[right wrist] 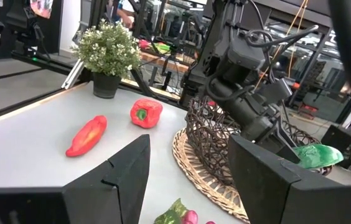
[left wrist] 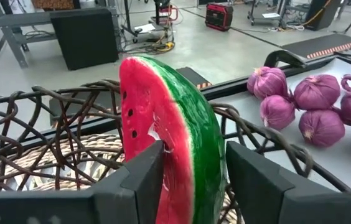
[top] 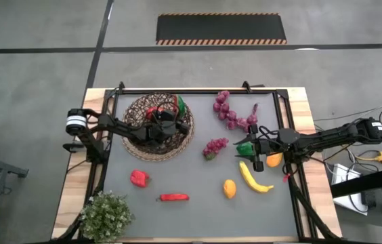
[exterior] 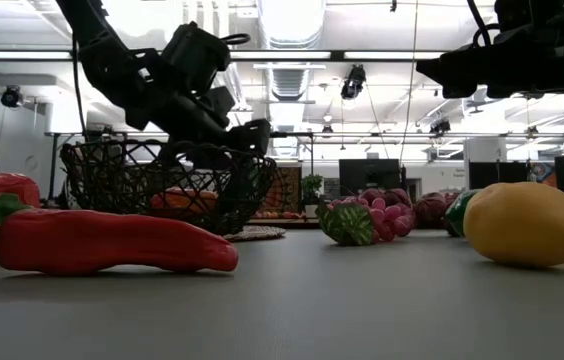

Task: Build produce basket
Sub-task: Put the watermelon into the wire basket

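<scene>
Watermelon slice [left wrist: 169, 134] is clamped edge-up between the left gripper [left wrist: 191, 171] fingers, held inside the basket [top: 158, 126], near its far-right rim. Basket sits toward the far-left part of the table [top: 198, 203].

Handling, my read: slice looks like rigid, light plastic with a glossy rind, so slippery on the curved green side; the fingers now pinch a red face on one side and the green rind on the other. Basket is an open twig weave, stiff but snaggy, so fingertips could catch on the rim twigs on the way out. Release low.

Still out on the table: grape bunch [top: 215, 147] mid-table just right of the basket, purple cluster [top: 231, 114] toward the far edge, red pepper [top: 139, 178] and red chili [top: 174, 197] toward the near-left, orange fruit [top: 229, 188] and banana [top: 253, 177] near-right. Potted plant [top: 106, 215] at the near-left corner, not produce.

Right gripper [right wrist: 188, 174] hangs near the right edge by a green pepper [top: 245, 148] and an orange piece [top: 274, 159], jaws apart, nothing between them.
</scene>
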